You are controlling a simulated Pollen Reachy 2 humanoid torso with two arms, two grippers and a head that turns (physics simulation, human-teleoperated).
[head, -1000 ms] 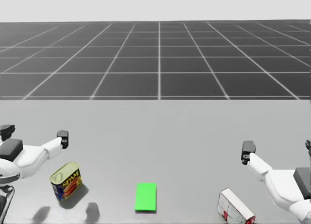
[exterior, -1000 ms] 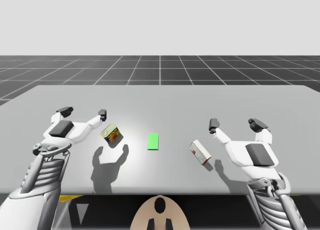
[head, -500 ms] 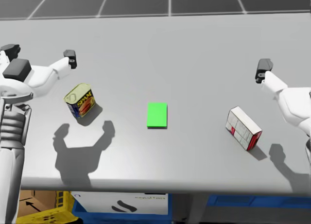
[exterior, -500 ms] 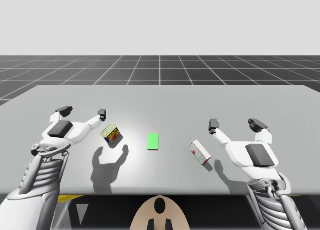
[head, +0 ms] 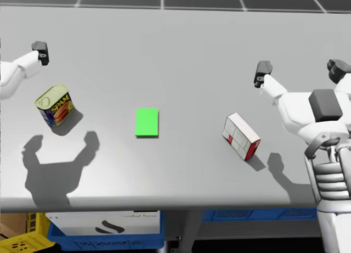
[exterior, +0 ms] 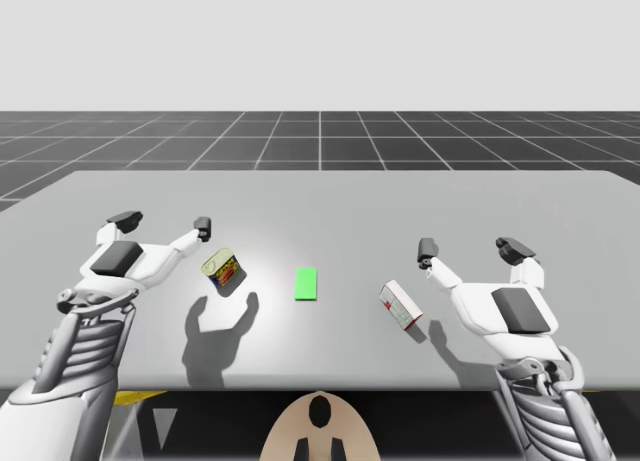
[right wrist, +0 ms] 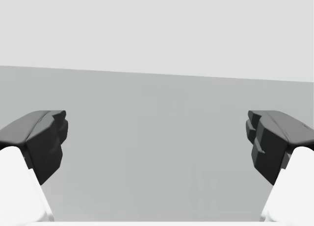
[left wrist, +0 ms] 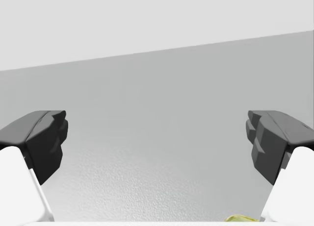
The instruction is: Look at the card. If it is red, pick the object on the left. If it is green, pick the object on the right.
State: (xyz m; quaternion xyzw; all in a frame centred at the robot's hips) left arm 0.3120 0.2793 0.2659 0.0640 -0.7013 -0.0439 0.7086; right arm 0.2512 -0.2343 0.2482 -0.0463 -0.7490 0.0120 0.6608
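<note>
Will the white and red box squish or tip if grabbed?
The white and red rectangular box looks like cardboard, so probably light and dentable under a hard squeeze. It stands on a narrow side on the grey table, so a push could tip it.

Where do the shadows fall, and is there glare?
High view: the forked shadow of the left gripper lies on the table, nearer me than the yellow-topped can; a brighter patch surrounds the green card. Head view: same shadow by the can.

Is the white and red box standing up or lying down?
Standing up: the white and red box rests on a narrow side on the table.
</note>
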